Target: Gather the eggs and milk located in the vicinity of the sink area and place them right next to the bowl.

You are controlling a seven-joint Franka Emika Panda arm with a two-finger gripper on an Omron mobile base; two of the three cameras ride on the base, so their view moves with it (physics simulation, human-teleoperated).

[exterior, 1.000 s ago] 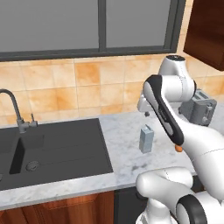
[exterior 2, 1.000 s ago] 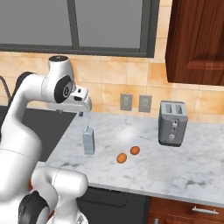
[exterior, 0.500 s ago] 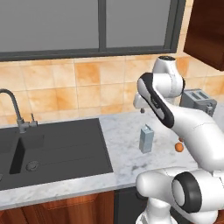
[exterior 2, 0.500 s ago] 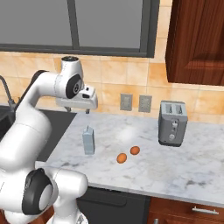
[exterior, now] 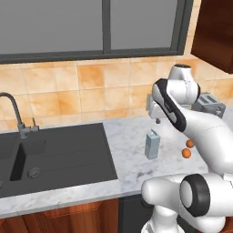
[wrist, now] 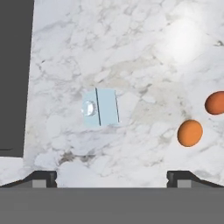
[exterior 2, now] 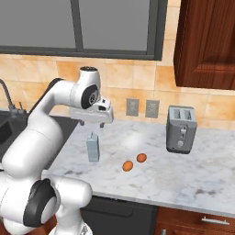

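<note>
The milk (exterior 2: 93, 148) is a small pale carton standing upright on the marble counter, right of the sink (exterior: 54, 152) with its gooseneck faucet (exterior: 13, 113). Seen from above, the milk (wrist: 100, 107) lies between and ahead of my fingertips (wrist: 43, 177). My gripper (exterior 2: 92, 124) hangs open a short way above the carton, holding nothing. Two orange-brown eggs (exterior 2: 128, 165) (exterior 2: 142, 157) lie together on the counter right of the carton, as eggs (wrist: 190, 133) in the hand view. The bowl is out of view.
A silver two-slot toaster (exterior 2: 181, 128) stands at the back right of the counter. Two wall outlets (exterior 2: 132, 106) sit on the tiled backsplash behind the carton. The dark sink edge (wrist: 15, 74) runs along the left of the hand view.
The arm's upper links have swung and folded differently, while the hand has moved right, to above the milk carton, and sunk slightly. The carton and the eggs have not moved.
</note>
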